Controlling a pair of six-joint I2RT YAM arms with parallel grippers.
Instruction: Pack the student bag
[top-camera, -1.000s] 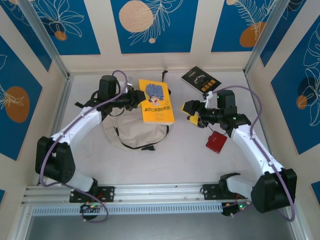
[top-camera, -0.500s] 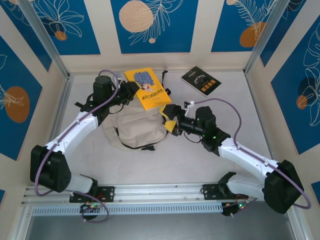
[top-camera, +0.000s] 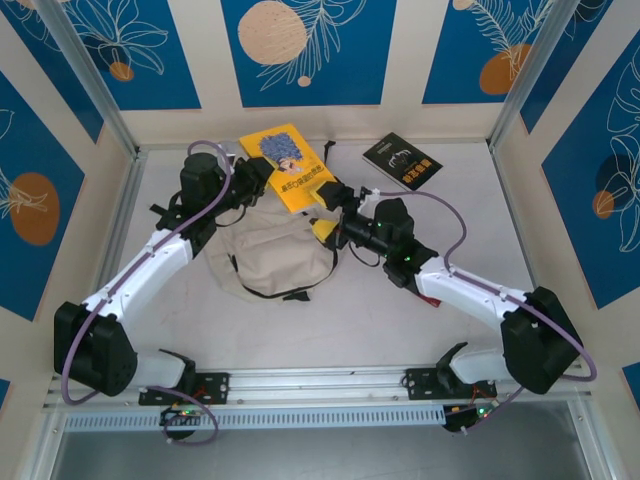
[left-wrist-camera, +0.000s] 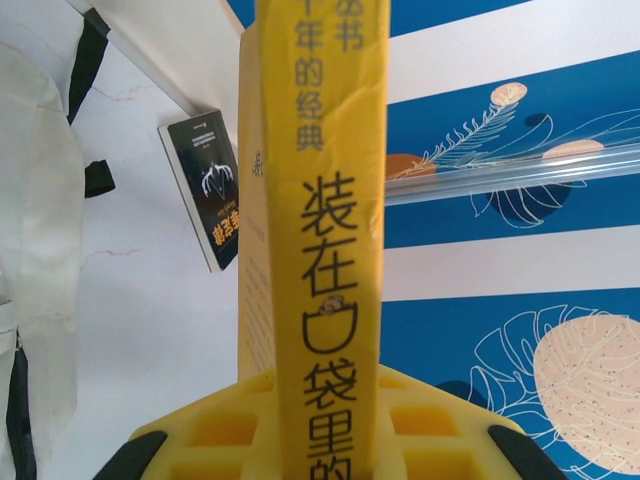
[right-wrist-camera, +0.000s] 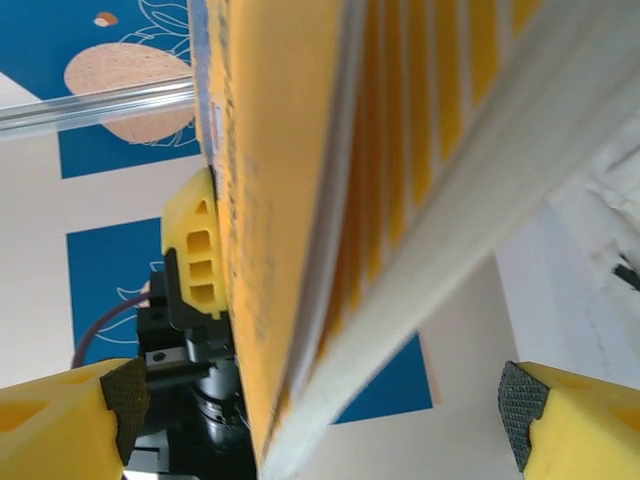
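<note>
Left wrist view: found the left jaws nearly closed, clamped on the spine edge of the yellow book (left-wrist-camera: 322, 200), spine toward the lens. In the right wrist view, found the right jaws spread wide and holding nothing, the book's page edge passing between them; could not tell whether either pad touched it. Further out, in the top external view, placed the book lifted over the far edge of the student bag (top-camera: 268, 255), lying slumped on the desk (top-camera: 400, 300) between the two arms. Judged the step as handing the book from the left jaws to the right, no open bag mouth made out. Reckoned the next move called for the right jaws to close on the book, then the left to let go. Read the spine lettering from the left wrist, too small from above; caught one yellow finger (right-wrist-camera: 195, 250) of the left jaws behind the book from the right wrist; got the bag's near outline from above.
</note>
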